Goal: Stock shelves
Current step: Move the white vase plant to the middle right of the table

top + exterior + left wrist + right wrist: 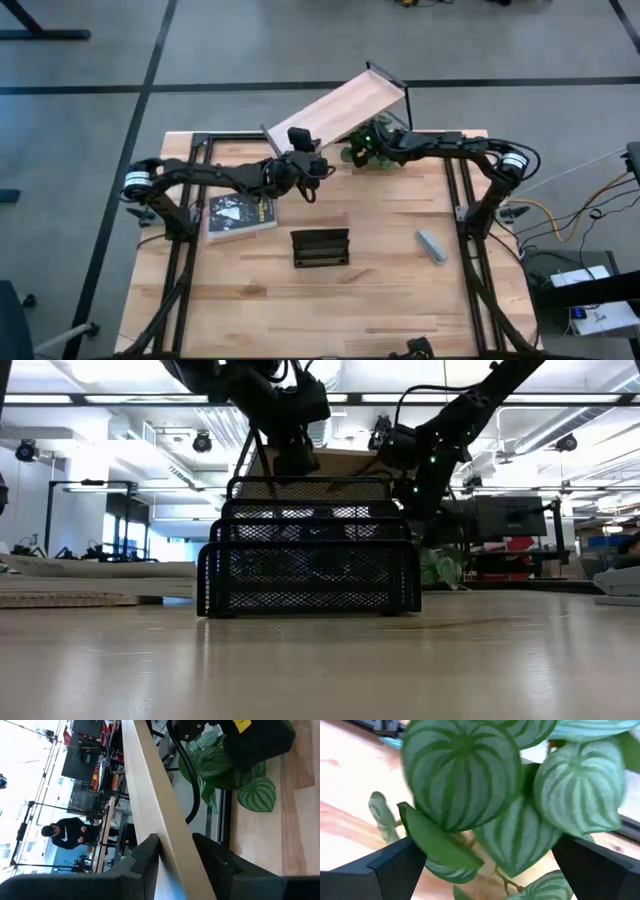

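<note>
The shelf [340,105] is a light wood board on thin black legs. It slants across the table's far edge, its far right end out past the edge. My left gripper [300,150] is shut on its near left end. In the low view the board [335,460] shows raised behind the wire rack. A small plant with green striped leaves [357,155] stands just right of that end. My right gripper [490,862] is open, with a finger on either side of the leaves [465,780]. I cannot tell whether they touch. My left gripper pinches the board's near left end [167,845] between its two fingers [147,855], one on each flat face. The board runs away from the fingers, seen edge-on. It is held tilted; whether its legs rest on the table is hidden.
A book [240,215] lies near the table's left side. A black wire rack [320,247] stands at the middle and a small grey object [432,245] lies to its right. A person [70,832] sits in the room beyond the table.
</note>
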`<state>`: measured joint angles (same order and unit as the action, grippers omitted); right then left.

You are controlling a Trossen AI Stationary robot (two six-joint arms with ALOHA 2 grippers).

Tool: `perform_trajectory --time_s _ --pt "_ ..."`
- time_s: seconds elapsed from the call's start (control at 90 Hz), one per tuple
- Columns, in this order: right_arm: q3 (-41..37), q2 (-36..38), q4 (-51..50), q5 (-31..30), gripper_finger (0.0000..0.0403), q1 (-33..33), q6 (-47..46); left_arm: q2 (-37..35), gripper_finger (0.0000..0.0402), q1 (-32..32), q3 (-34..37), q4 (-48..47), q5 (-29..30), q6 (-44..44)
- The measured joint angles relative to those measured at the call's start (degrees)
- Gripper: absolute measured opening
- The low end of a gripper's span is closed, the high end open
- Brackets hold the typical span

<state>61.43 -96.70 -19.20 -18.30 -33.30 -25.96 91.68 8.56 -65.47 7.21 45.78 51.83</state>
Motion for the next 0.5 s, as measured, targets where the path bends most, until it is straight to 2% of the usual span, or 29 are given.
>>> perform_trajectory --time_s 0.5 --pt "3.68 0.96 -0.70 0.29 0.0392 -0.99 -2.56 -0.11 0.0100 0.07 -0.14 1.99 0.00 -0.37"
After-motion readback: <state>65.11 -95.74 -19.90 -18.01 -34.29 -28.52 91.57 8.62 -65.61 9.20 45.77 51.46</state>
